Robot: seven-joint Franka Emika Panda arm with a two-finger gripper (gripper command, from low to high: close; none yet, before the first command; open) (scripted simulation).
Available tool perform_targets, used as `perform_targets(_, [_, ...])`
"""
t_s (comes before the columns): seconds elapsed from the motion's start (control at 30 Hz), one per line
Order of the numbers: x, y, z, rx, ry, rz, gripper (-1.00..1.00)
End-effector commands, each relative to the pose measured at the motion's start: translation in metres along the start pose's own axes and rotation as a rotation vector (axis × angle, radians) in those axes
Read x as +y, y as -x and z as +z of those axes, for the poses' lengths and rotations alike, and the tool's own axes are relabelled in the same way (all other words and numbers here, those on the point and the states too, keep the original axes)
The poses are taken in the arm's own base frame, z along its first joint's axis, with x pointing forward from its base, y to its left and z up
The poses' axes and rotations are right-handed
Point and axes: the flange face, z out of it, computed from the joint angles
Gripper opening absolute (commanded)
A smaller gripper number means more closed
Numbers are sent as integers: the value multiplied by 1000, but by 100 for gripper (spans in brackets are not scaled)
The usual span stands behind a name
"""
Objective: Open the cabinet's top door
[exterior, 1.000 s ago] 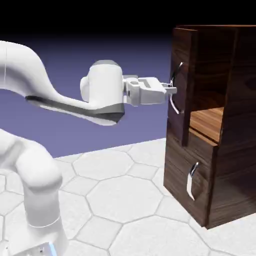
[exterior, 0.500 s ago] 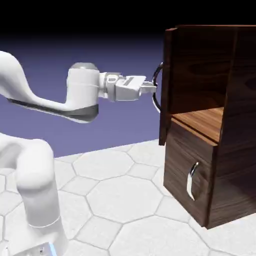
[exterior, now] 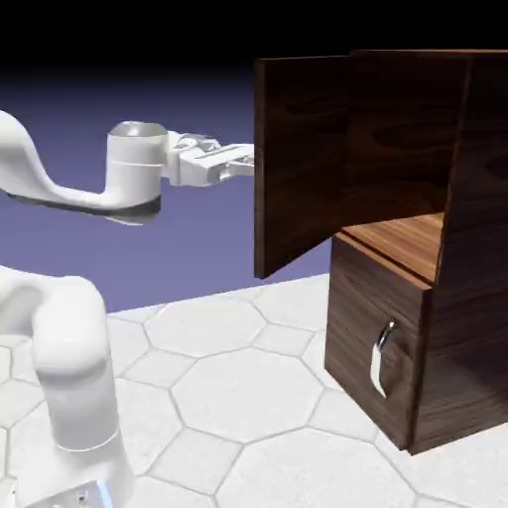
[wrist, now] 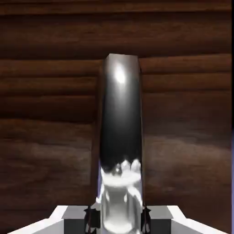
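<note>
The cabinet [exterior: 466, 298] stands at the exterior view's right. Its top door [exterior: 303, 159] hangs swung far out, the dark wood panel turned broadside to the camera. My gripper [exterior: 241, 162] reaches the door's outer edge from the left, and its fingertips disappear behind the panel. In the hand view the door's wood [wrist: 50, 114] fills the picture. The long silver handle [wrist: 119, 119] runs up from between my fingertips, and my gripper [wrist: 118, 220] is shut on it.
Behind the open door a lighter wood shelf [exterior: 407, 238] shows. Below it sits the shorter panel [exterior: 362, 327], closed, with its small silver handle [exterior: 382, 352]. The white arm [exterior: 60, 189] stretches in from the left over the hexagon-tiled floor [exterior: 228, 397].
The top door has swung from slightly ajar to wide open. My gripper has pulled back leftward with the handle in it, and the handle is now hidden behind the panel in the exterior view.
</note>
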Motion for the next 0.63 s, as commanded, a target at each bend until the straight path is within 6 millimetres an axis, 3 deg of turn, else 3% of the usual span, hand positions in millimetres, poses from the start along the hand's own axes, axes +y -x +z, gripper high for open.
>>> perform_targets(0.0, [-3, 3, -7, 21, 22, 0, -100])
perform_targets(0.3, [-37, 37, -62, 208, 209, 0, -100])
perform_targets(0.57, [-63, 63, -90, 328, 328, 0, -100])
perform_targets(0.6, [-63, 63, -90, 328, 328, 0, 100])
